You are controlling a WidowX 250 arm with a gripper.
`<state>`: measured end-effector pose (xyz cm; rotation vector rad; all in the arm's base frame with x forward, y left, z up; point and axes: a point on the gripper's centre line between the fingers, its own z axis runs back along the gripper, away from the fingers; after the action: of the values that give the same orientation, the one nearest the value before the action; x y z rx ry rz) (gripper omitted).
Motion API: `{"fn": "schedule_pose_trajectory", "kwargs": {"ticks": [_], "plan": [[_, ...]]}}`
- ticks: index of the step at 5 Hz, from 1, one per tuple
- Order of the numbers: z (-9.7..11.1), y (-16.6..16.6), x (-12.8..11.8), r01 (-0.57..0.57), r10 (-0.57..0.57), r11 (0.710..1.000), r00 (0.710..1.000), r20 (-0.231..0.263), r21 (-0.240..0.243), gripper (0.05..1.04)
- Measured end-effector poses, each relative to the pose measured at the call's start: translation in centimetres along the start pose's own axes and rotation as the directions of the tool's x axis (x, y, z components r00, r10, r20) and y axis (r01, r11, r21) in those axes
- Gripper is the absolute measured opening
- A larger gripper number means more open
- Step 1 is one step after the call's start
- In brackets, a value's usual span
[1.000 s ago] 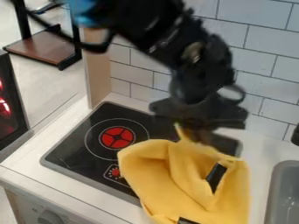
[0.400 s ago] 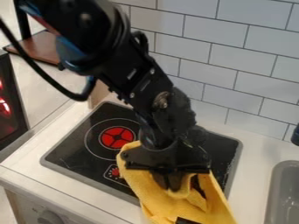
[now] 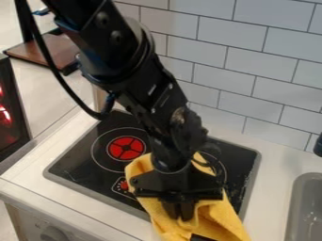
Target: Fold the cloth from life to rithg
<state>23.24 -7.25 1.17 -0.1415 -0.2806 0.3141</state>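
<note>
Now that my arm (image 3: 179,127) has dipped lower into the cloth (image 3: 220,219), bunched across the stove (image 3: 82,162) and desk (image 3: 273,188), a fold could follow, though I can't tell whether I have a grip.

Arm (image 3: 123,52): cut off by top edge. Yellow cloth (image 3: 225,219): middle hidden behind gripper (image 3: 179,216); lower end cut off. Hold on cloth: not determinable. Dark patch on cloth (image 3: 201,237): cut off, unidentified. Stovetop (image 3: 78,172): side toward counter's (image 3: 270,193) front edge partly covered by cloth. Right burner (image 3: 223,174): largely hidden. Sink (image 3: 305,202), counter's right end: cut off. Dark object (image 3: 318,146) above: cut off, unidentified.
</note>
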Motion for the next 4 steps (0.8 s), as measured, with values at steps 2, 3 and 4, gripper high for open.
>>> {"fn": "schedule_pose_trajectory", "kwargs": {"ticks": [2, 3, 4], "plan": [[0.6, -1.0, 0.3, 0.039, -0.040, 0.999, 0.998, -0.058, -0.012, 0.739], [1.8, -1.5, 0.9, 0.077, -0.078, 0.997, 0.995, -0.063, -0.017, 0.991], [3.0, -2.5, 1.3, 0.124, -0.127, 0.991, 0.990, -0.064, -0.060, 1.010]]}}
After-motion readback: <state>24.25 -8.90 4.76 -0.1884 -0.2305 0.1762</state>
